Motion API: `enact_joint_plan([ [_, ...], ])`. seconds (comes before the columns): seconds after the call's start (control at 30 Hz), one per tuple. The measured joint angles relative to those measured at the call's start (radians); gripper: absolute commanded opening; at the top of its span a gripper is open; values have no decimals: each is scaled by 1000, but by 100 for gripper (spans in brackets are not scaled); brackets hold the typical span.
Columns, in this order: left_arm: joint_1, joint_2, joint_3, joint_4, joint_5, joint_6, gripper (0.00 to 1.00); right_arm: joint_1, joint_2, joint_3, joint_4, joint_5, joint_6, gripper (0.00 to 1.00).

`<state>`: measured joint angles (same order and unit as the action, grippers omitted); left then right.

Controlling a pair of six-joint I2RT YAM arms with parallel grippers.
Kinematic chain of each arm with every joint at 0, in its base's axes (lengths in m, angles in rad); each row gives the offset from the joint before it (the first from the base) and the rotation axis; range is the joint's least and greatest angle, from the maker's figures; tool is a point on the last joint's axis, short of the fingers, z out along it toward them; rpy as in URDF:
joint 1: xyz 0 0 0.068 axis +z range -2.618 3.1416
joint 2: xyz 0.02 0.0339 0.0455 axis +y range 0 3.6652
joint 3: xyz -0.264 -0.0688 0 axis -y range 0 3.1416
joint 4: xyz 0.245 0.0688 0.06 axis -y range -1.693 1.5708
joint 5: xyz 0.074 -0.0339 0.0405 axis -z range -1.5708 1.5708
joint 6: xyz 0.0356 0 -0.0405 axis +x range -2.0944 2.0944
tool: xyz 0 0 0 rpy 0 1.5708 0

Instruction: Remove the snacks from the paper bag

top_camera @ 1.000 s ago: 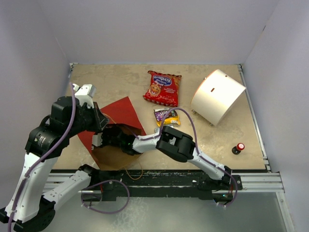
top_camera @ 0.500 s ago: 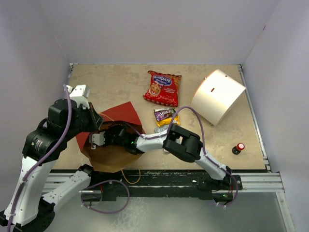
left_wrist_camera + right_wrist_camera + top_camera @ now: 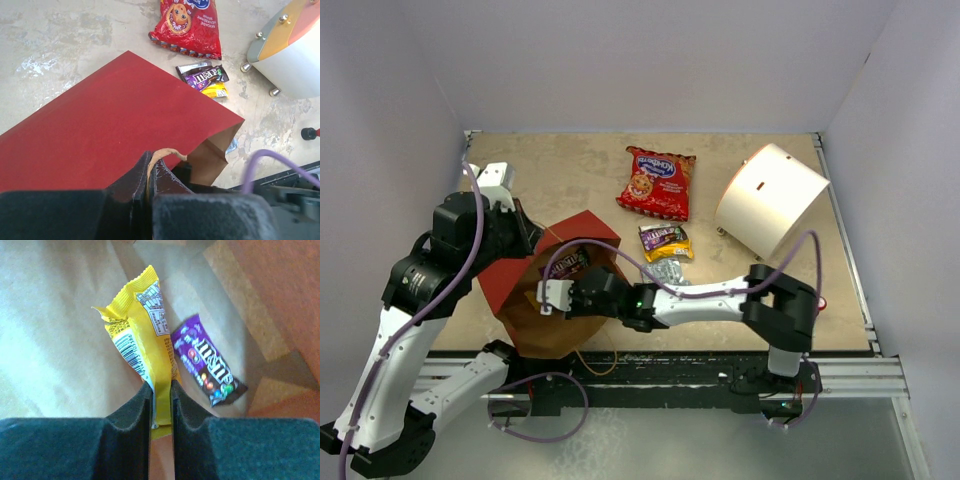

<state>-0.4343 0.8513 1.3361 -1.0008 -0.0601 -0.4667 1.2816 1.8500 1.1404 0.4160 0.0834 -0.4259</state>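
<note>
Nearest the bases, the right gripper is reached into the mouth of the bag, its jaws clamped on the lower edge of a yellow packet, which stands up from the pinch over the brown lining. Just beyond it a purple packet lies flat on the inner wall, apart from the fingers. The left gripper is pinched tight on a loop handle, holding the bag tilted with its opening toward the right arm. The step in hand looks like the extraction of one snack, with at least one more to fetch. The next move calls for drawing the packet straight back through the mouth without snagging the paper, while the left arm keeps the opening wide, then setting it down on bare table. Farther out, table candy and a foil pack lie just beside the bag, the cookie bag beyond them, and a white cylinder to the right.
</note>
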Motion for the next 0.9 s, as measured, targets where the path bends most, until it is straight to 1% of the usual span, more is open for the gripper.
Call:
enact_joint_plan([
  [0.13, 0, -8, -27, 20, 5, 16, 0, 2, -153, -69, -126, -1, 58, 0],
  [0.23, 0, -18, -45, 32, 8, 18, 0, 3, -277, -97, -229, -5, 84, 0],
  [0.4, 0, -29, -77, 66, 14, 16, 0, 14, -508, -101, -425, -13, 95, 0],
  [0.5, 0, -39, -106, 90, 14, 14, 0, 21, -660, -99, -547, 24, 93, 0],
  [0.63, 0, -37, -125, 99, 9, 15, 0, 23, -816, -83, -668, 137, 84, 0],
  [0.73, 0, -25, -124, 103, 0, 18, 0, 19, -889, -84, -688, 283, 42, 0],
  [0.8, 0, -16, -124, 103, -8, 23, 0, -9, -919, -102, -650, 376, -10, 0],
  [0.83, 0, -11, -124, 102, -15, 26, 0, -35, -927, -110, -634, 395, -28, 0],
  [0.9, 0, -2, -119, 97, -29, 35, 0, -151, -934, -129, -590, 379, -70, 0],
])
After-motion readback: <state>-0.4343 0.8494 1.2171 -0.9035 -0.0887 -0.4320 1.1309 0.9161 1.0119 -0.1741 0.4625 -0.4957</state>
